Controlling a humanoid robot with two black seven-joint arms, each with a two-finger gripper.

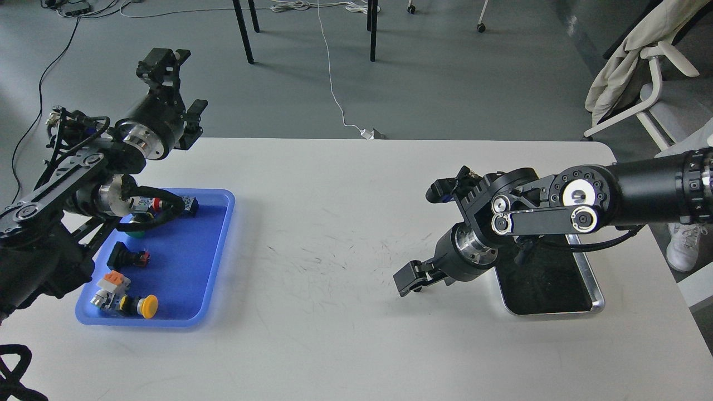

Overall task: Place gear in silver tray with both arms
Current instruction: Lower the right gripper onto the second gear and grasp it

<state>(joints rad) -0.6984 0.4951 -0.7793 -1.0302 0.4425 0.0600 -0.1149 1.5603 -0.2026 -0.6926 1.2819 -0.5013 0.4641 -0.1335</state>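
head view shows the right gripper [410, 280] low on the table, just left of the silver tray [591, 278], whose bottom shows no gear. the gear itself is barely visible, partly hidden under the fingers. whether they are closed on it cannot be told. the left gripper [170, 81], far left of the tray, looks spread and empty.
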